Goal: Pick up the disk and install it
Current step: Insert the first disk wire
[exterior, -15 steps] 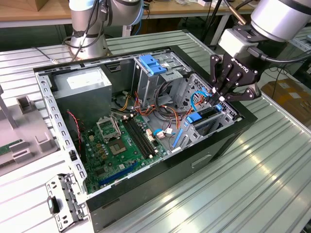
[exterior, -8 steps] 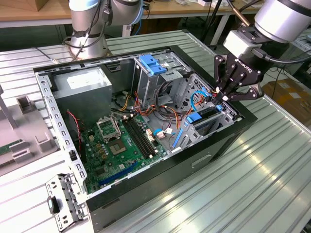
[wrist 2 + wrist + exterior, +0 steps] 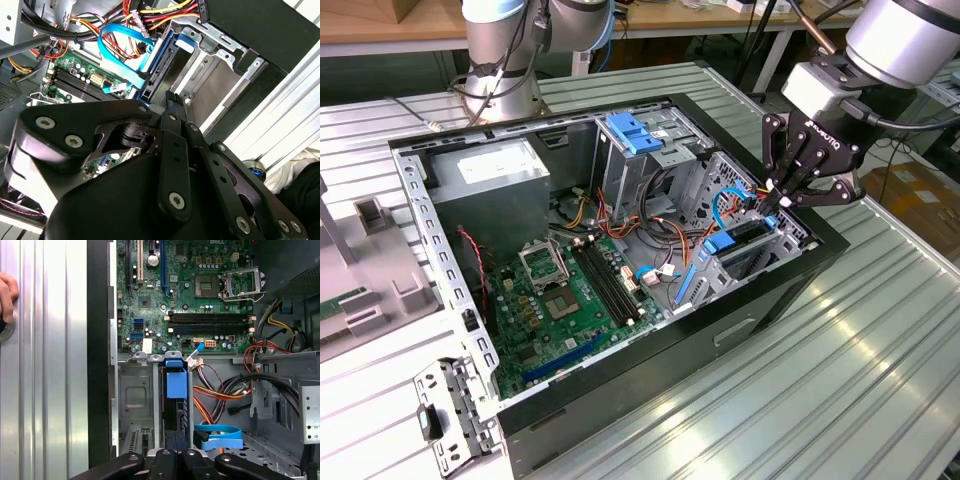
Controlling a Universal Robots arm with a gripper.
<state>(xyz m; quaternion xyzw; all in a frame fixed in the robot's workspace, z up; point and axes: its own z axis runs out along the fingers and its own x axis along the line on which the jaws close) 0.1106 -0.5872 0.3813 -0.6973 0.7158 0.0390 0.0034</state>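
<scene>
The disk (image 3: 175, 422) stands on edge in a slot of the metal drive cage (image 3: 135, 395) at the front corner of the open computer case. Its blue carrier frame (image 3: 176, 382) shows along its edge. In the exterior view the disk (image 3: 745, 240) sits low in the cage at the case's right end, with my gripper (image 3: 776, 205) right above it. In the second wrist view the disk (image 3: 159, 62) runs edge-on away from my fingertips (image 3: 171, 100). My gripper (image 3: 175, 456) has its fingers drawn together on the disk's near end.
The motherboard (image 3: 565, 300) lies on the case floor. Orange, red and blue cables (image 3: 220, 435) crowd beside the cage. A grey power-supply box (image 3: 495, 170) fills the far corner. A blue latch (image 3: 632, 135) tops the upper cage. A person's hand (image 3: 6, 295) rests on the ribbed table.
</scene>
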